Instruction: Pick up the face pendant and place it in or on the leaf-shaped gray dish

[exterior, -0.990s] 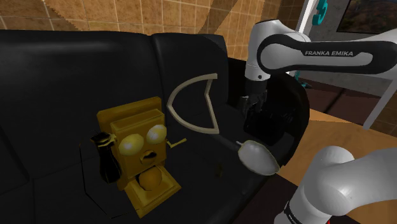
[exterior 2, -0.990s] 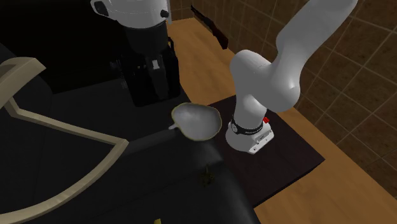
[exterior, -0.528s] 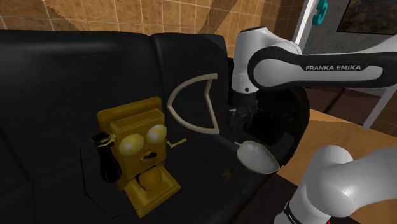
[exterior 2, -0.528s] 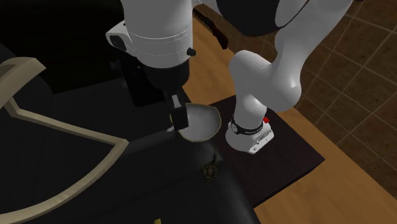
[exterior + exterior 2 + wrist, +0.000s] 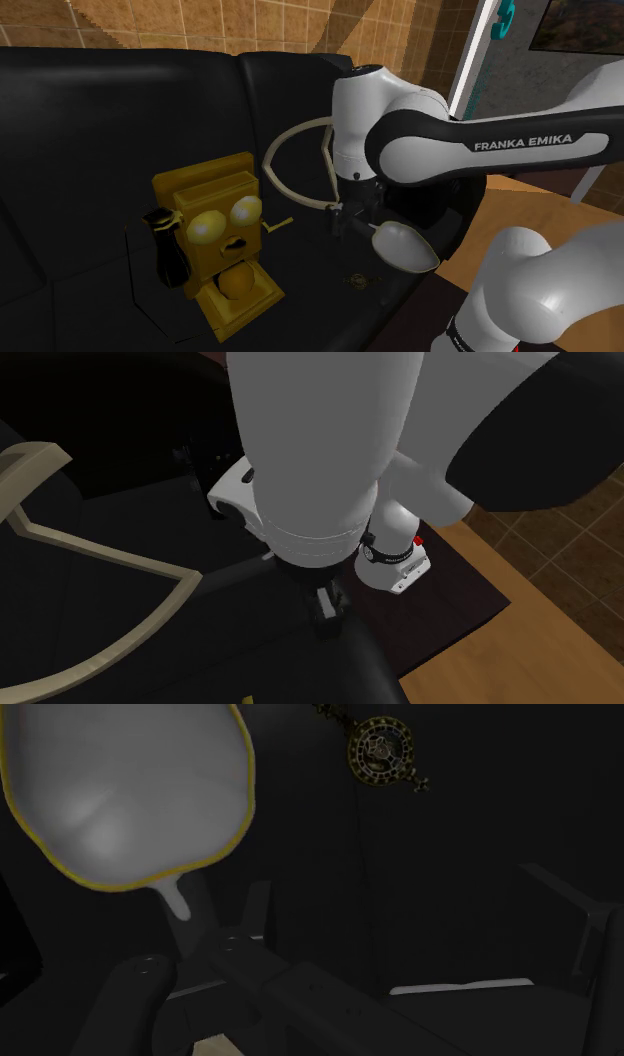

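The face pendant [image 5: 357, 281], a small round brass-coloured piece, lies on the black sofa seat near its front edge. In the wrist view the pendant [image 5: 380, 751] sits ahead of the gripper, a short way from the dish. The leaf-shaped grey dish [image 5: 405, 247], drawn with a thin yellow rim [image 5: 125, 794], rests on the seat beside the pendant. My gripper [image 5: 343, 218] hangs low over the seat just to the shoulder view's left of the dish, open and holding nothing. In the second exterior view the white arm covers the dish, and the gripper [image 5: 325, 602] points down at the seat.
A gold toy telephone with a face [image 5: 215, 240] stands on the seat at the shoulder view's left. A beige D-shaped ring [image 5: 300, 165] leans against the sofa back, behind the arm. The arm's base [image 5: 395, 557] sits on a dark stand over a wooden floor.
The arm has swung toward the shoulder view's left and come lower, carrying the gripper from above the dish to beside it. The fingers stayed open. The dish has hardly moved, but the pendant has shifted a little toward the seat's front edge.
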Controlling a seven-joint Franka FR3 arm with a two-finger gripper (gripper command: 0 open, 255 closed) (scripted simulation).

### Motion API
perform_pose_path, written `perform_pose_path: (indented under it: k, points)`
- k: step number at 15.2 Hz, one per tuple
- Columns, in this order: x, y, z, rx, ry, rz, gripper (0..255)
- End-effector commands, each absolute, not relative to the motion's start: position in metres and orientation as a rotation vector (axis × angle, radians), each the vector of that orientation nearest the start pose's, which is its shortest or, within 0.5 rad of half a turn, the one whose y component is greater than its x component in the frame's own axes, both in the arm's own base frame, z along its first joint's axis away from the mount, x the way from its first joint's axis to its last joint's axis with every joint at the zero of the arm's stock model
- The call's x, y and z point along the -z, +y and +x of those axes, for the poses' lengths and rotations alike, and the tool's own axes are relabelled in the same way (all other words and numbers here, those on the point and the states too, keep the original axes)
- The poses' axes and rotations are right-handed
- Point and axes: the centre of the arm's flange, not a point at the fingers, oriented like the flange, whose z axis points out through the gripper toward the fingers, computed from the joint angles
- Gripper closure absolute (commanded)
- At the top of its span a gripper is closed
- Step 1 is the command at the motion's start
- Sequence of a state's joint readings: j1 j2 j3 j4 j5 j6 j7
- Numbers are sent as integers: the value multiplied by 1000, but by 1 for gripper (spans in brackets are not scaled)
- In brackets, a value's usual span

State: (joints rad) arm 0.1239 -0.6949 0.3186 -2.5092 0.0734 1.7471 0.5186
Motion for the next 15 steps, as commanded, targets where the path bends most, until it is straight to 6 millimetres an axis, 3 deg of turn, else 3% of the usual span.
perform_pose_path:
  k: [1,2,9,15]
  points:
    - [-483,187,298,-39,289,-3295,0]
    - [-480,196,297,-39,291,-3298,0]
    - [-443,190,296,-39,291,-3298,0]
    - [-440,189,295,-39,291,-3298,0]
